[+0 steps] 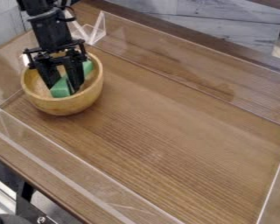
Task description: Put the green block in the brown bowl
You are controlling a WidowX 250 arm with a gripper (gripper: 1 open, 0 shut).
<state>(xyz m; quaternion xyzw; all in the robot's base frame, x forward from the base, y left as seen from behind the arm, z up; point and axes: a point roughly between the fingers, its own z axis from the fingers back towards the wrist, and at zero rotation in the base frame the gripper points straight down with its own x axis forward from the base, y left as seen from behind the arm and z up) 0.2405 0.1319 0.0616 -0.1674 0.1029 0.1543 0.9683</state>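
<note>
The brown bowl (74,98) sits at the left of the wooden table, round and light tan. The green block (63,84) stands tilted inside it, its lower end down in the bowl. My black gripper (59,77) reaches straight down into the bowl from above, its fingers (46,74) closed on either side of the block. The arm hides the middle of the block and the back of the bowl.
A clear acrylic wall (60,171) rims the wooden table (178,122) on all sides. A grey marbled surface (224,26) lies beyond the far wall. The table's front edge runs along the lower left.
</note>
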